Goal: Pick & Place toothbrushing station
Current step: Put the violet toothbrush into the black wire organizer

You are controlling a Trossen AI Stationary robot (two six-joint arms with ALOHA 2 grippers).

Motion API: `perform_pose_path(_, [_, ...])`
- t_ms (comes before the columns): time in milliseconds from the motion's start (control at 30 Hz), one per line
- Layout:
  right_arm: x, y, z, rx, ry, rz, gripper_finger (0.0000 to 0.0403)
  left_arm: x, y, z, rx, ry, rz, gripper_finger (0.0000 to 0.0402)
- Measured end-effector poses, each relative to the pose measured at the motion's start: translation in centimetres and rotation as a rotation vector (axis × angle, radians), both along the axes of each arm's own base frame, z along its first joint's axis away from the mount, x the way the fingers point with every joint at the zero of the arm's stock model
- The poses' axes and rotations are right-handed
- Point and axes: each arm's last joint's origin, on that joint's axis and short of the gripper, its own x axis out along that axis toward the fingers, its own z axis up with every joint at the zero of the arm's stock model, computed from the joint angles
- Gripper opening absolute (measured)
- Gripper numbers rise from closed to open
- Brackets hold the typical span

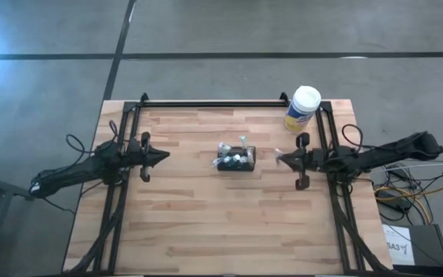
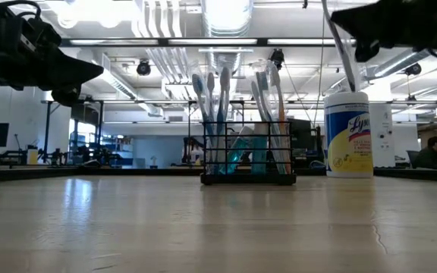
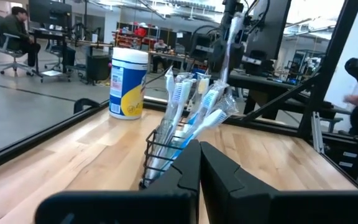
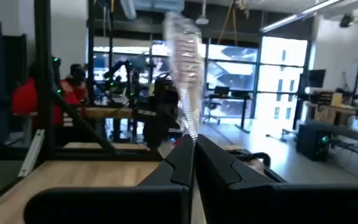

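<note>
The wooden table stands on a grey floor, and a black frame runs along its far edge and down both sides. Most of the board is bare, with wide free wood in front of the middle and between the two arms.

The right gripper hangs above the table on the right side, its fingers clenched on a toothbrush in clear wrapping, which sticks up from the tips. The left gripper hangs on the left side with its fingers pressed together and nothing between them. Both point toward the centre.

Between them, a little nearer to the right gripper and apart from both, the toothbrushing station stands upright on the middle of the table. It is a black mesh caddy, and several toothbrushes stand in it.

Near the far right corner stands a round canister with a white lid. Its blue and yellow label shows white letters, "Lys", and the rest I cannot read.
</note>
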Motion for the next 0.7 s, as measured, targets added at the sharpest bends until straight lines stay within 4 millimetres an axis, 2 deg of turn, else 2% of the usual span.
perform_pose_path(200, [-1.3, -0.2, -1.8, -0.014, -0.097, -0.009, 0.0008, 0.0, 0.0, 0.0, -0.016, -0.003, 0.000, 0.0007])
perform_pose_path(700, [-0.9, -0.2, -2.7, -0.049, -0.004, -0.015, 0.0008, 0.1, 0.0, -0.2, -0.024, 0.015, 0.004, 0.0007])
